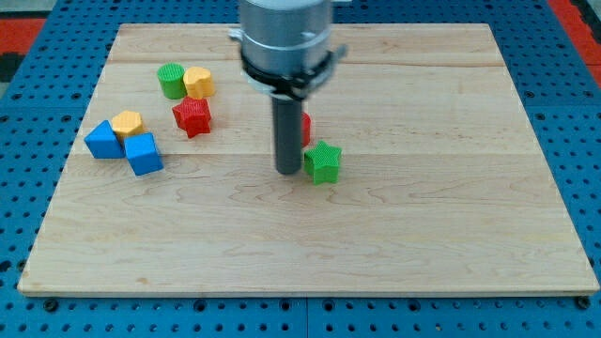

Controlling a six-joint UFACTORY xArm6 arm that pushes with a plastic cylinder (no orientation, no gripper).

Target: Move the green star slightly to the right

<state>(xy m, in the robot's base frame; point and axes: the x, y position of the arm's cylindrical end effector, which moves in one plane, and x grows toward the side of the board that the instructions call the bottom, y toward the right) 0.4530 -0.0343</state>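
While the straight dark rod comes down from the grey arm housing [285, 38] at the view's top centre, my tip [287, 173] sits on the pale wooden board [423, 235], just beside the small ridged green star block [322, 161] on that block's left side. Tip and star look to be touching or nearly so (the gap is too small to tell). No pincer on this rig, only the rod, so there is no open or closed state to tell.

The green star lies near the board's middle, slightly right of centre. A red block [305, 128] sits just behind it toward the view's top, mostly hidden by the rod; its shape cannot be made out.

Well apart on the view's left: a red star block [192, 116], with a green cylinder block [171, 81] and a yellow block [198, 82] side by side above it, those two touching. Further left and lower is a tight cluster: a blue block [102, 140], a yellow block [127, 123] behind it, and a blue cube [144, 154] at the cluster's right.

The board rests on a blue perforated surface [38, 84].
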